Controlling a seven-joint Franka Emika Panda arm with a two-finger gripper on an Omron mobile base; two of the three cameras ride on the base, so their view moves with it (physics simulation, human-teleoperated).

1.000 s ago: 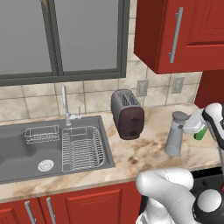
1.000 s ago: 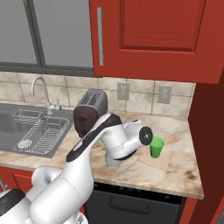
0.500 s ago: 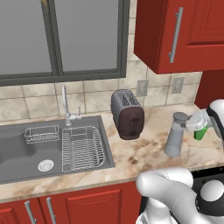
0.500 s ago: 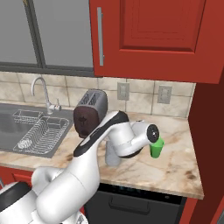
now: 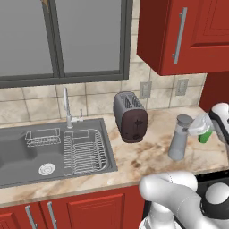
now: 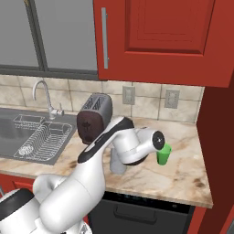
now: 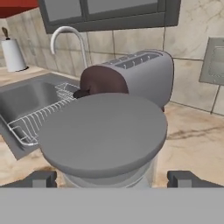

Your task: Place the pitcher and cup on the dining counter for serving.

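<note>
Our gripper is open wide, with one dark fingertip at the lower left and the other at the lower right of the hand view, and the flat round top of the pitcher sits between them and fills the middle of that frame. We judge that the step in hand is to take the pitcher, so we should stay at this height, with the fingers on both sides of the neck under the wide top, and close; closing at the height of the top itself may slip. We should keep the pitcher centred between the tips and lift it straight up, because the toaster stands just behind it and the cup is near, to its right in the right base view. The pitcher stands at the centre right of the left base view, on the marbled counter, with the cup beside it, partly covered by the arm. In the right base view the arm hides most of the pitcher, and only its base shows. The tips are level with the neck. The sink is well apart, at the left.
</note>
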